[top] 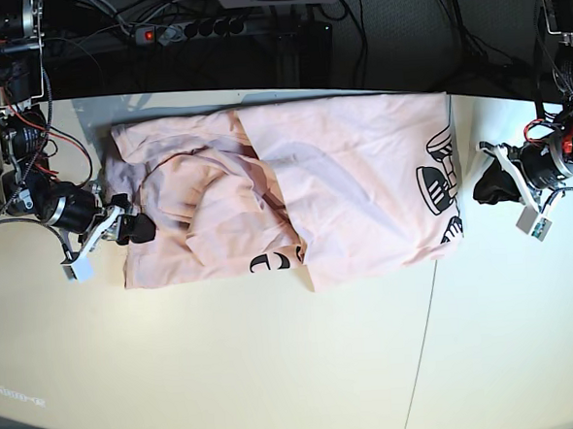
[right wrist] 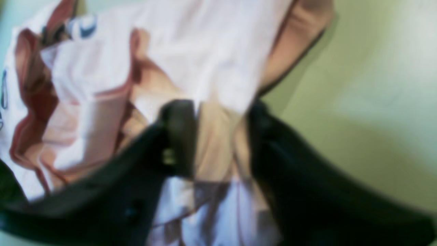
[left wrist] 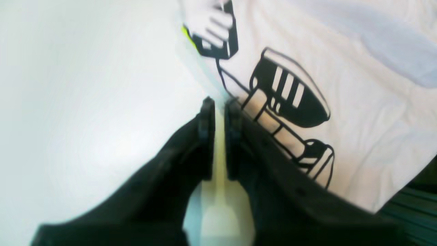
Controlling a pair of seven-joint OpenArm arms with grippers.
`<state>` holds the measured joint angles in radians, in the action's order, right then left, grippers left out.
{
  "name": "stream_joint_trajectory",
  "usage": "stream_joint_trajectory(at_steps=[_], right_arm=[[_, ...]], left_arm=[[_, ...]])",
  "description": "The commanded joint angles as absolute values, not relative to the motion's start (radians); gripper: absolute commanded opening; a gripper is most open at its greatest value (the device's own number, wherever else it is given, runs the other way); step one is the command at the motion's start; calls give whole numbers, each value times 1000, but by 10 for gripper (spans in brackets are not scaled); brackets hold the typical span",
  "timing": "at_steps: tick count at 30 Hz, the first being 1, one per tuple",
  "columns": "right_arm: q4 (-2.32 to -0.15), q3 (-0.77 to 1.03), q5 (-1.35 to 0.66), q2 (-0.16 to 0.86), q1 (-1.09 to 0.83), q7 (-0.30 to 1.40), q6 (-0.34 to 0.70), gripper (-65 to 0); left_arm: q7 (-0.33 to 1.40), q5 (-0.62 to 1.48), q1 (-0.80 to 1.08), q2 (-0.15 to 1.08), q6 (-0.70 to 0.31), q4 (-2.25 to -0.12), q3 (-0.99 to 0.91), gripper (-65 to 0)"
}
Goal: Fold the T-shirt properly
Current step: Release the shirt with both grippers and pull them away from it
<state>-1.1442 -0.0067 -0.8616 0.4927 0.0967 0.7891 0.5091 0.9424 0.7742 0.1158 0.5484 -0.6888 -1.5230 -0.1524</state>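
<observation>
**T-shirt partly folded on desk**

We note the T-shirt [top: 343,182] lying across the far half of the pale desk [top: 277,371]: soft pink cotton, rumpled, one side flapped over, black print showing at its edges. The right gripper [right wrist: 218,136] has its black jaws apart around a bunched fold at the shirt's edge. The left gripper [left wrist: 220,106] sits just beside the printed hem, jaws nearly together with a thin gap, nothing between them.

Left end effector [left wrist: 219,106] nearly closed (narrow gap); right end effector [right wrist: 218,116] parted, low.
</observation>
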Motion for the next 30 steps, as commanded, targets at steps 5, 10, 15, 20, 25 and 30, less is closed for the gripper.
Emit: stream_joint_trajectory(at_steps=[5, 10, 15, 20, 25, 30], right_arm=[[-1139, -16, -738, 498, 85, 823, 583, -650], [-1139, -15, -599, 503, 86, 758, 582, -650], [-1139, 19, -564, 537, 86, 718, 580, -650], [-1126, 88, -565, 587, 86, 718, 580, -650], [-1068, 155, -566, 633, 86, 718, 580, -650], [-1038, 205, -632, 668, 86, 720, 580, -650]], left_arm=[[925, 762, 106, 566, -694, -1539, -161, -563], [925, 763, 107, 566, -694, -1538, -161, -563], [925, 768, 123, 565, -693, -1538, -161, -563], [925, 802, 151, 565, -693, -1538, -161, -563], [925, 829, 170, 565, -693, -1538, -161, -563], [925, 838, 172, 565, -693, -1538, -161, -563]])
